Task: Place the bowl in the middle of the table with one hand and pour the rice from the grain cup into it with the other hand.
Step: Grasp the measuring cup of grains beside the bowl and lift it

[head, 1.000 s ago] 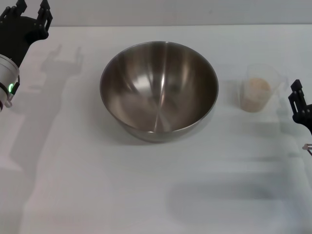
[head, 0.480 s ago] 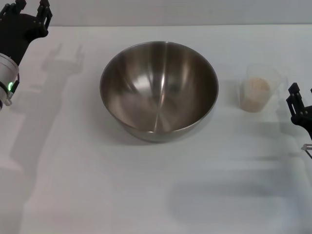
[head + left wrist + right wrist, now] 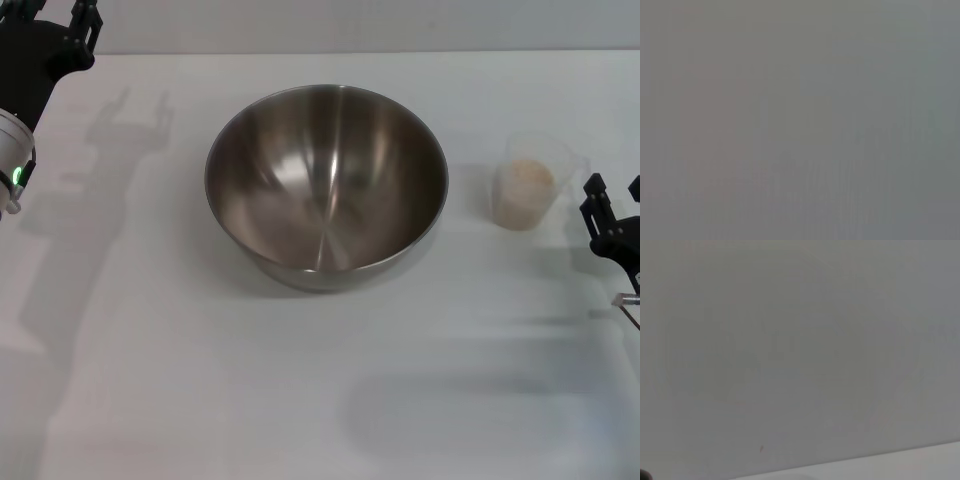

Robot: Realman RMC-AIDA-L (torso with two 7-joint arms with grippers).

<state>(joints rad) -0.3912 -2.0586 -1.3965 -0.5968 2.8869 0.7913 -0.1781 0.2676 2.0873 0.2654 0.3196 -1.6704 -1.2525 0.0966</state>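
The left gripper is held at the 10 o'clock corner of the head view, its fingers spread apart and pointed toward 12 o'clock, with a green ring light seen on the wrist. The right gripper is seen at the 3 o'clock edge, fingers parted and raised.

Left gripper drifted farther toward 10 o'clock corner, partly off view. Right gripper crept in from 3 o'clock edge, nearer grain cup.

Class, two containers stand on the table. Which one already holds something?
The grain cup, the small clear one beside the right gripper, holds rice. The big steel bowl is empty.
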